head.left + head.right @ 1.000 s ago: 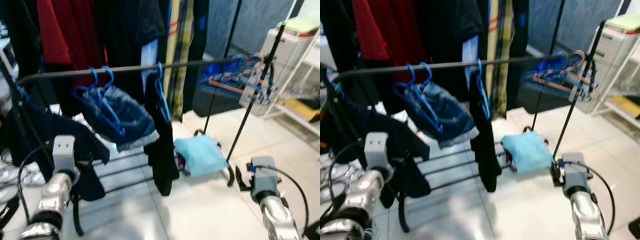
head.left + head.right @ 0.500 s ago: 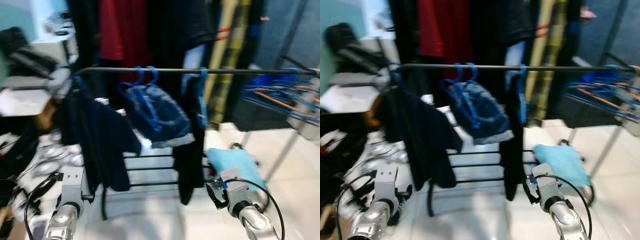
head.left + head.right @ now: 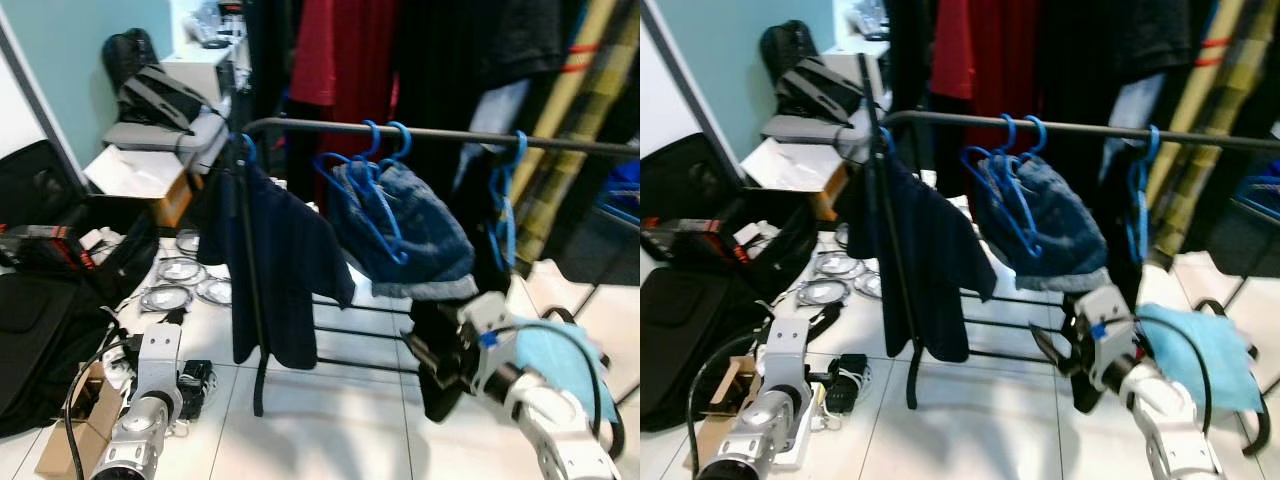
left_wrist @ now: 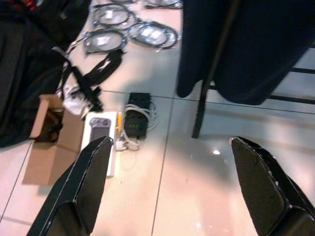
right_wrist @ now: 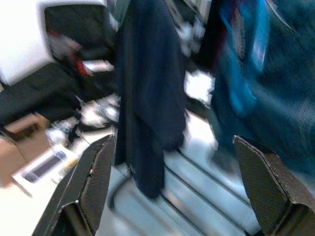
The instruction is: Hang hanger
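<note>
**Blue hangers on rail, grippers empty**

Thin blue plastic hangers (image 3: 372, 185), hooks over black rail (image 3: 440, 133). 2 bunched mid-rail w/ denim garment (image 3: 420, 235), 1 more (image 3: 503, 205) to right. Also 1 navy garment (image 3: 285, 265) at left end. Right gripper (image 5: 172, 191) raised near rack, below hangers, apart from them, fingers spread, empty. Left gripper (image 4: 167, 187) low over floor, spread wide, empty.
</note>
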Controlling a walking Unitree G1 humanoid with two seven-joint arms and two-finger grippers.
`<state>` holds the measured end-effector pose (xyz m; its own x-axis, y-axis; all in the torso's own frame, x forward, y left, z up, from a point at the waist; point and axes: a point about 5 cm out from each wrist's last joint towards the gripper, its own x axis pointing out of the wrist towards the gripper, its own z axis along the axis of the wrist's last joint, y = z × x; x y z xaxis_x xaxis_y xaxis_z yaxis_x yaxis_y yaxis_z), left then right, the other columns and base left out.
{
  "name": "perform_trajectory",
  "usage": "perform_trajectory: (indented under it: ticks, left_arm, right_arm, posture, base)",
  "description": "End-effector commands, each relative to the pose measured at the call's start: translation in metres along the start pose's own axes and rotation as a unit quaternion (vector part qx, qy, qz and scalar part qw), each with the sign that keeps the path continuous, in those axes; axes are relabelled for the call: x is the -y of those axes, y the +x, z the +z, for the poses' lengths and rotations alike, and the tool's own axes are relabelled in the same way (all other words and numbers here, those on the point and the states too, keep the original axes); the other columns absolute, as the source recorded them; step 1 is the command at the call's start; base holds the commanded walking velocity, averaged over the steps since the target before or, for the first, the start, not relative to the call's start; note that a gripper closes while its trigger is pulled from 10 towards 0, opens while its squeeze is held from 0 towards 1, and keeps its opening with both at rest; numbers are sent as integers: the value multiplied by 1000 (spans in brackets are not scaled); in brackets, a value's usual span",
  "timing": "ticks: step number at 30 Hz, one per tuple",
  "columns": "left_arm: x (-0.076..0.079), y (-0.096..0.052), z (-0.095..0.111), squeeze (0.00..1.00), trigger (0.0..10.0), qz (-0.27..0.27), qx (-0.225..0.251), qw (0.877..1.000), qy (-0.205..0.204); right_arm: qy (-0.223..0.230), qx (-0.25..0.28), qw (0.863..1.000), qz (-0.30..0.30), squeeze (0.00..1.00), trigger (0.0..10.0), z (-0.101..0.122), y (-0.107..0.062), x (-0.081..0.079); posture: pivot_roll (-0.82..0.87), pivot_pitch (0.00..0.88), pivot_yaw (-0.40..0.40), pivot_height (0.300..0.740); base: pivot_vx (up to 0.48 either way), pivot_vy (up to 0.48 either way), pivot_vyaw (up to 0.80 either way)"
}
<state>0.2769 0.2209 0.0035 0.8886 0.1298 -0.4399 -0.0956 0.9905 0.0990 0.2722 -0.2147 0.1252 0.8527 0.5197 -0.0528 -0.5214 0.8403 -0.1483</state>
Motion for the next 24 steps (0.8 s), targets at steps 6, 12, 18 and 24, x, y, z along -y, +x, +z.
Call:
perform_trajectory:
  ticks: [6, 12, 18, 24]
  left_arm:
    - [9, 0, -1, 0, 10000, -27, 0, 1000, -2]
    - [11, 0, 0, 0, 10000, -34, 4, 999, -2]
    - [14, -1, 1, 0, 10000, -41, 9, 999, 1]
    - [17, -1, 2, 0, 10000, -45, 12, 999, 2]
  right_arm:
    - [28, 117, 993, 11, 0, 10000, 62, 11, 0]
    - [23, 132, 991, 1, 0, 10000, 72, 14, 1]
    - [26, 137, 990, 2, 0, 10000, 87, 18, -1]
    - [29, 136, 990, 12, 0, 10000, 94, 19, -5]
  posture:
    - [-56, 17, -4, 740]
    - [-54, 16, -8, 740]
    - [-53, 15, -16, 740]
    - [-55, 15, -15, 740]
  base:
    - [0, 0, 267]
    - [207, 0, 0]
    - [353, 0, 0]
    - [369, 0, 0]
